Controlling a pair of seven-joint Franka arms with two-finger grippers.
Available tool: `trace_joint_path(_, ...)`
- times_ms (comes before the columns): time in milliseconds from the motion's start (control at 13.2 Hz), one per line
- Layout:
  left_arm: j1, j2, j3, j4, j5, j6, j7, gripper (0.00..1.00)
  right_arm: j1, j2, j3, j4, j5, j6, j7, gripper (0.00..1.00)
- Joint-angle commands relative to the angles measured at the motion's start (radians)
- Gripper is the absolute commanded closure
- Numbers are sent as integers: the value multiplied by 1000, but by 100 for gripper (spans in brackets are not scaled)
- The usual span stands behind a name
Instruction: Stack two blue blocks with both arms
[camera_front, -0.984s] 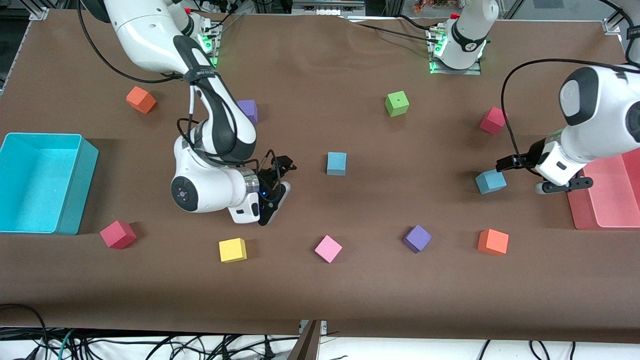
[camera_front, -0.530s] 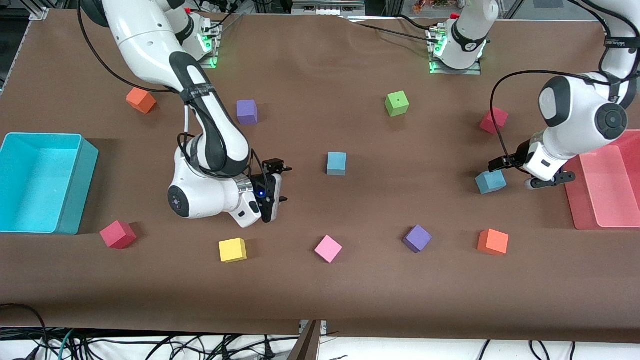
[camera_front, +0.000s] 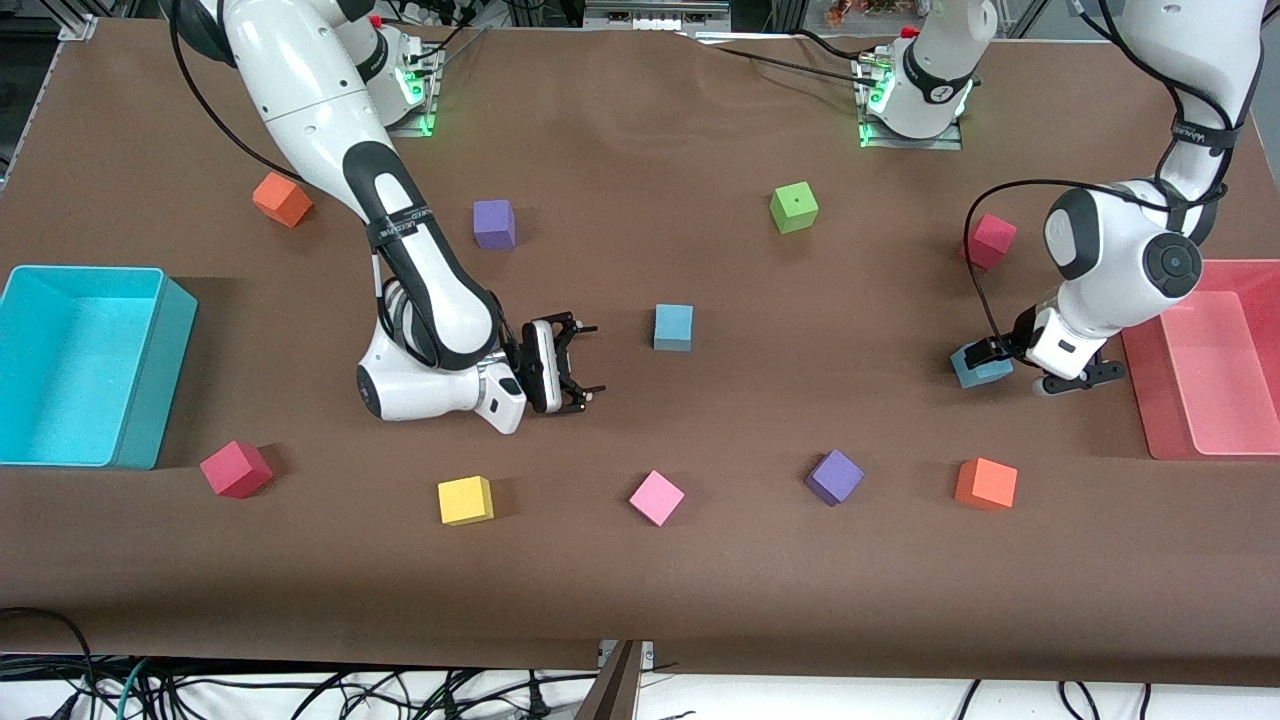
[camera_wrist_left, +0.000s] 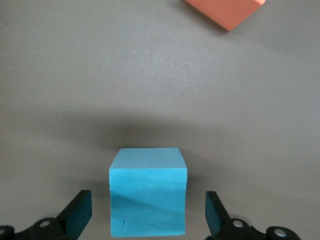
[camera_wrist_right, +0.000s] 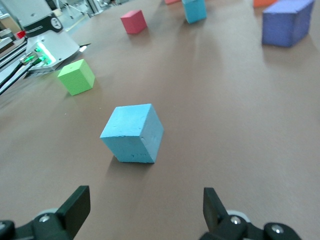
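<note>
Left pincer (camera_front: 1040, 366): fully open, straddling one blue block (camera_front: 979, 366) near the pink tray (camera_front: 1210, 400), holding nothing. Right pincer (camera_front: 580, 365): fully open, empty, low over the tabletop (camera_front: 640, 560), facing the second blue block (camera_front: 673, 327) at mid-table. Blue blocks: two matte foam cubes, well apart.

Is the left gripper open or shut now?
Open: the left gripper has its fingers apart, beside the light blue foam cube.
</note>
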Motion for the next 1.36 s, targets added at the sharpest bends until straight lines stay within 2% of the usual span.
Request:
trace_joint_path(0, 9, 17, -7, 5, -24, 36, 36, 0, 15, -8, 9, -46, 76, 18, -126, 0)
trace_joint_path(227, 9, 49, -11, 5, -24, 64, 36, 1, 38, 12, 10, -46, 91, 50, -135, 0)
trace_joint_path(303, 9, 53, -11, 5, -24, 65, 37, 3, 47, 20, 10, -46, 126, 57, -158, 0)
trace_joint_path(454, 9, 55, -11, 5, -24, 65, 37, 25, 59, 44, 10, -45, 204, 61, -241, 0)
trace_joint_path(681, 9, 63, -11, 5, -24, 65, 37, 56, 72, 63, 10, -45, 222, 78, -251, 0)
trace_joint_path(1060, 6, 41, -14, 8, -24, 48, 31, 60, 95, 71, 10, -48, 222, 83, -251, 0)
trace_joint_path(1287, -8, -21, -20, 43, -24, -68, 19, 59, 107, 69, 10, -65, 222, 80, -251, 0)
